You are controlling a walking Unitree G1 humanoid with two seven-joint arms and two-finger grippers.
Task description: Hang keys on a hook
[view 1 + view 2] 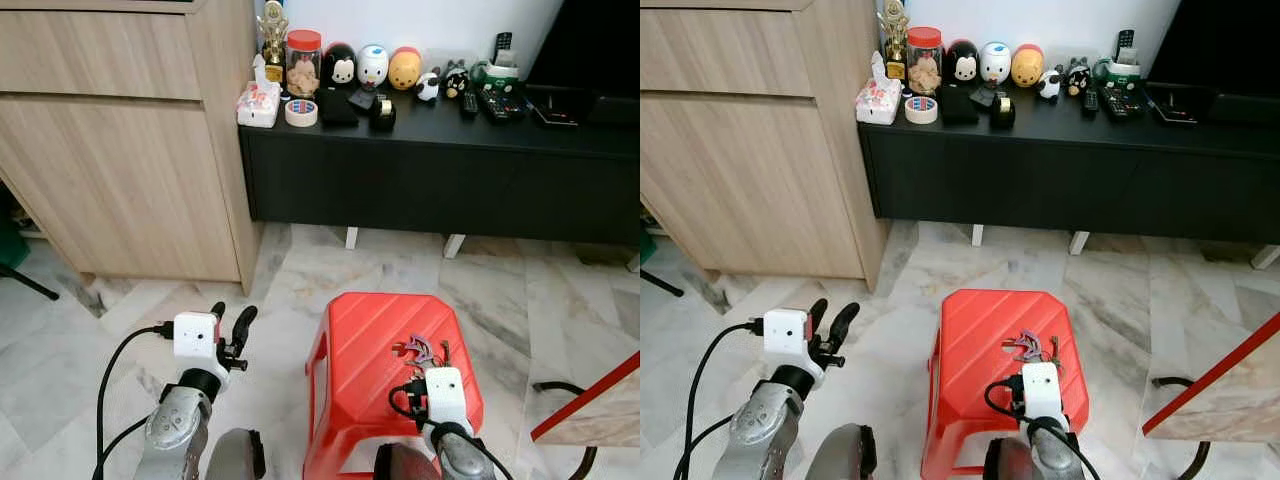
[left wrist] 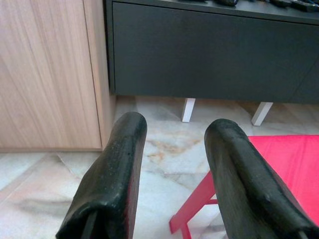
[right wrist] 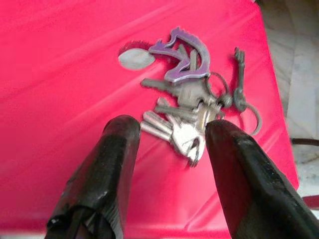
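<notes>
The right gripper [image 3: 169, 149] hangs low over the red stool [image 1: 365, 340], its two black fingers [image 3: 112, 164] spread wide and holding nothing. The keys [image 3: 187, 114] lie flat on the stool top at the centre of the right wrist frame, their near end between the fingertips. The fingers seem placed so to straddle the bunch for a pick-up. In the left eye frame the keys [image 1: 420, 350] sit lower right of centre, just above the gripper's white block, which covers part of them.

The left gripper [image 2: 174, 149] is raised at lower left of the head frames, also open and empty, pointing at the black cabinet [image 1: 440, 170] and wooden cupboard [image 1: 120, 150]; it looks idle.

I can make out no hook. The purple key tag's [image 3: 182, 55] shape is hard to read.
</notes>
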